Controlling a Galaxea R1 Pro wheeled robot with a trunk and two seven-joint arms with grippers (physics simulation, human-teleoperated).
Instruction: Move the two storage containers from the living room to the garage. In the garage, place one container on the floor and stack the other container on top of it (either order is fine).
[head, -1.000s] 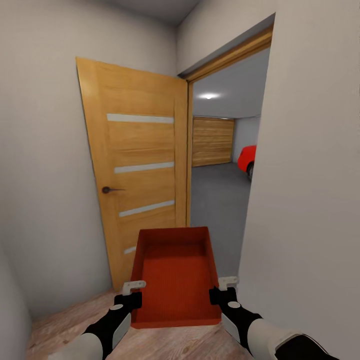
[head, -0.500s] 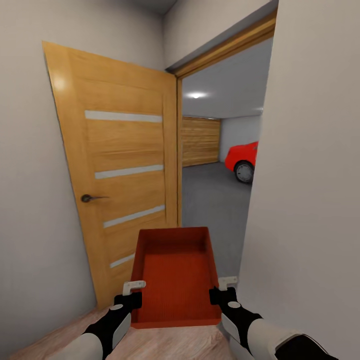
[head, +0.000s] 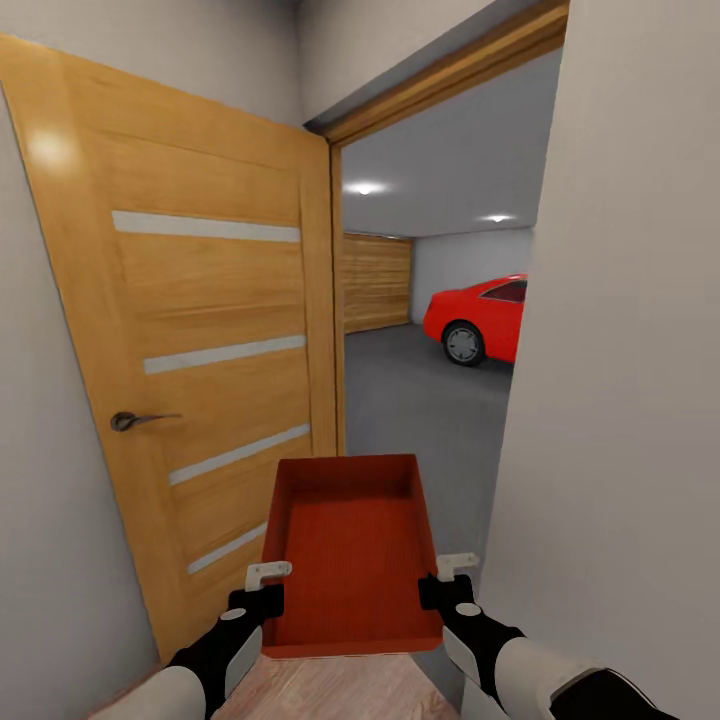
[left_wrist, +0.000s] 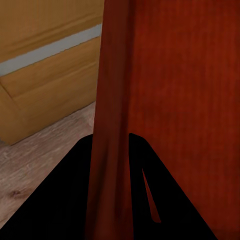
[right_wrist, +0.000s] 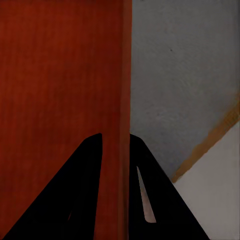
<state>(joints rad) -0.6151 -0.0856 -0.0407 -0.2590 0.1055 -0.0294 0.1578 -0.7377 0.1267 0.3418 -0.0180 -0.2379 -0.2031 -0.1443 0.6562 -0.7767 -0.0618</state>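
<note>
The storage container (head: 352, 555) is carried level in front of the robot, above the wood-plank floor (head: 340, 690) at the threshold of an open doorway, with its open side up and nothing inside. Its thin straight walls suggest a light, fairly stiff tub that could flex or slip if squeezed at 1 point only; the long side walls near the closer end are the sensible hold, 1 per side. The left gripper (head: 262, 588) is clamped on the left wall, with 1 dark finger (left_wrist: 65, 195) on each face of it. The right gripper (head: 446, 580) pinches the right wall (right_wrist: 125, 100) the same way. Both forearms reach forward, roughly parallel, at matching height. Beyond the wooden door (head: 200, 340) lie the garage floor (head: 420, 400), a honey-brown plank wall (head: 377, 282) and a red car (head: 480, 318).
</note>
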